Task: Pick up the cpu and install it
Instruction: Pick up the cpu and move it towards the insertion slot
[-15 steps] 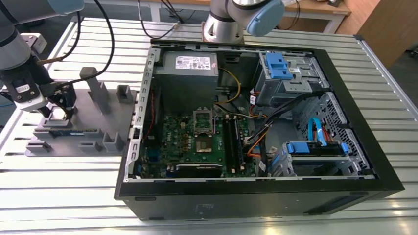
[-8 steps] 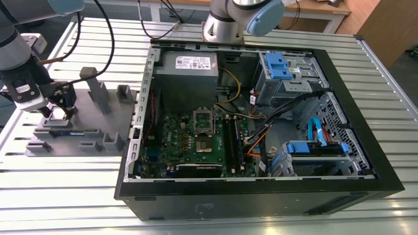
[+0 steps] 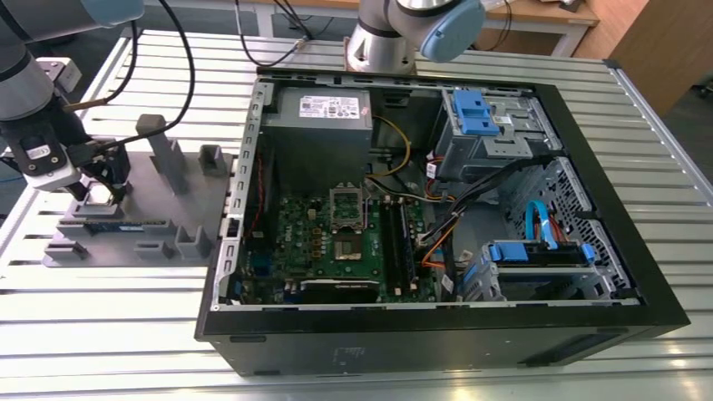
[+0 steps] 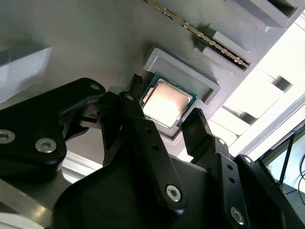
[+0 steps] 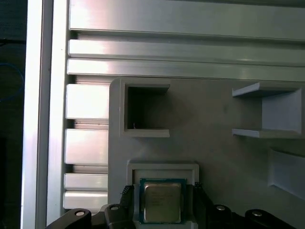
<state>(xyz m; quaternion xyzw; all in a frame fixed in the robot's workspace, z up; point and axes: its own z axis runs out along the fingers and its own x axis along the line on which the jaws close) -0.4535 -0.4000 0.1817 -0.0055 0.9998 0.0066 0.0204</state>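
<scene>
The step in hand is the pick-up, and I judge it is only at its beginning. In the exterior view the pincer [image 3: 98, 192] stands low over the grey tray [image 3: 156, 202], which lies on the slatted worktop [image 3: 112, 334] at about 9 o'clock from the open computer case [image 3: 423, 347]. The cpu [image 5: 162, 202] sits flat in its shallow recess [image 5: 162, 168] of the tray, shiny side up, and is not lifted. In both wrist views the two black fingers [image 4: 143, 133] stand one on each side of the chip. They are spread, with a thin gap to each edge as far as I can see, so nothing is pinched. The memory stick [image 4: 205, 40] lies on the same tray just beside the recess, apart from the fingers. In my judgement, the grasp calls for an even closing on the two opposite edges, so that the chip does not tilt or jam against the recess wall. It also needs a gentle force, because the part is thin. The socket frame [image 3: 347, 203] on the motherboard [image 3: 317, 242] is well apart, at about 3 o'clock from the tray, so most of the task is not yet done.
</scene>
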